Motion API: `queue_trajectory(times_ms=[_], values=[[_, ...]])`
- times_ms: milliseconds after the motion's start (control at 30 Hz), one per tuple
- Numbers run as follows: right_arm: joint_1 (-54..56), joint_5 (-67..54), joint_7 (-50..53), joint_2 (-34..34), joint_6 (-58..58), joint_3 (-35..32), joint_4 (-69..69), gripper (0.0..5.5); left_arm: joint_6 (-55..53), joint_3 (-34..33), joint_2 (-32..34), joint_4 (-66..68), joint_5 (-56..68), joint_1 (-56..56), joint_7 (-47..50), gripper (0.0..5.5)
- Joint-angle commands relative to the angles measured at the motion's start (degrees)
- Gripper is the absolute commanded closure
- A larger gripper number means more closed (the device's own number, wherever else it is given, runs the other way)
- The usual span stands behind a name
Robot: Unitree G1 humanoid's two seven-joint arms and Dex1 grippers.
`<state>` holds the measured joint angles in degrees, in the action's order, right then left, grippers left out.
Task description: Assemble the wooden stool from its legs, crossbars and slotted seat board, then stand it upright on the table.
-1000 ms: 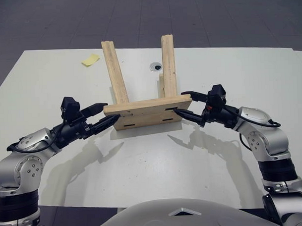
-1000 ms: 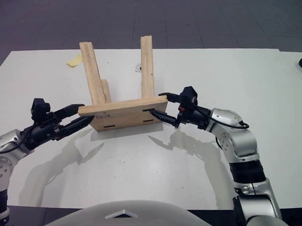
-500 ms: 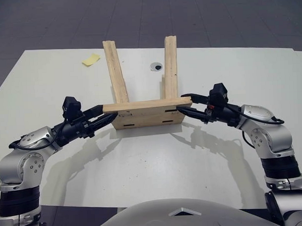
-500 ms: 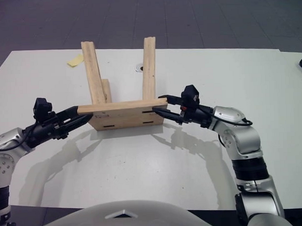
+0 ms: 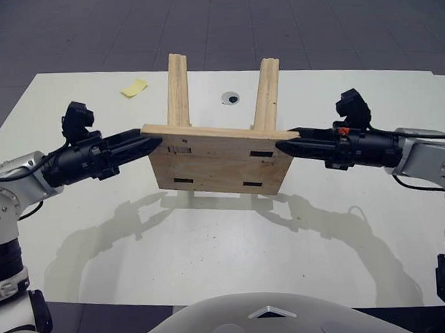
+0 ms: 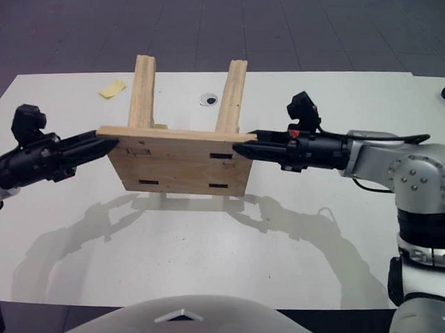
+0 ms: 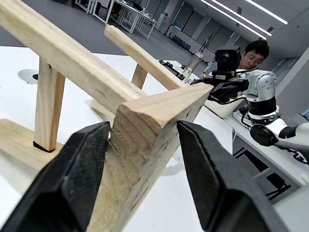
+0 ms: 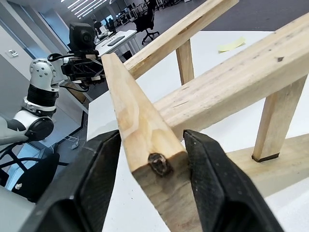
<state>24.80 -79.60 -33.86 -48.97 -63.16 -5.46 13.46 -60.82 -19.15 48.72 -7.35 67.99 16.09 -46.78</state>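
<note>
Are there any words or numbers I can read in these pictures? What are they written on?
No text here can be read.
On the seat board: a small dark mark near the corner held by the left end effector, too small to read.
On the yellow sticky note: no writing shows.

Holding both arms out nearly level, forearms aimed inward at each other. Clamping one end of the seat board in the left gripper, the opposite end in the right gripper, fingers pressed against both faces.
</note>
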Motion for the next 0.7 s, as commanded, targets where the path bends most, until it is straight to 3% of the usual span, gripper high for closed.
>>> queue_trajectory(times_ms=[33, 167, 400, 567, 700], values=[[17.40, -33.40, 19.50, 3.63, -1.37, 9.17, -1.43, 3.46, -13.27, 10.98, -1.90, 0.90, 28.08, 25.16, 14.71, 3.16], [18.14, -33.40, 28.03, 11.39, 1.63, 7.03, -2.12, 3.53, -11.47, 14.73, -3.62, 4.64, 38.44, 30.85, 25.16, 3.17], [20.62, -33.40, 56.56, 32.27, 13.25, 1.31, -7.27, 3.62, -10.03, 18.48, -15.61, 19.88, 43.84, 39.40, 44.03, 3.20], [24.35, -33.39, 71.99, 43.42, 23.33, -2.16, -12.14, 3.77, -7.96, 14.24, -24.31, 33.34, 38.93, 41.54, 56.90, 3.50], [27.96, -32.85, 77.44, 46.44, 29.67, -4.28, -20.00, 4.07, -4.64, 9.49, -28.41, 43.60, 31.57, 46.06, 61.43, 3.68]])
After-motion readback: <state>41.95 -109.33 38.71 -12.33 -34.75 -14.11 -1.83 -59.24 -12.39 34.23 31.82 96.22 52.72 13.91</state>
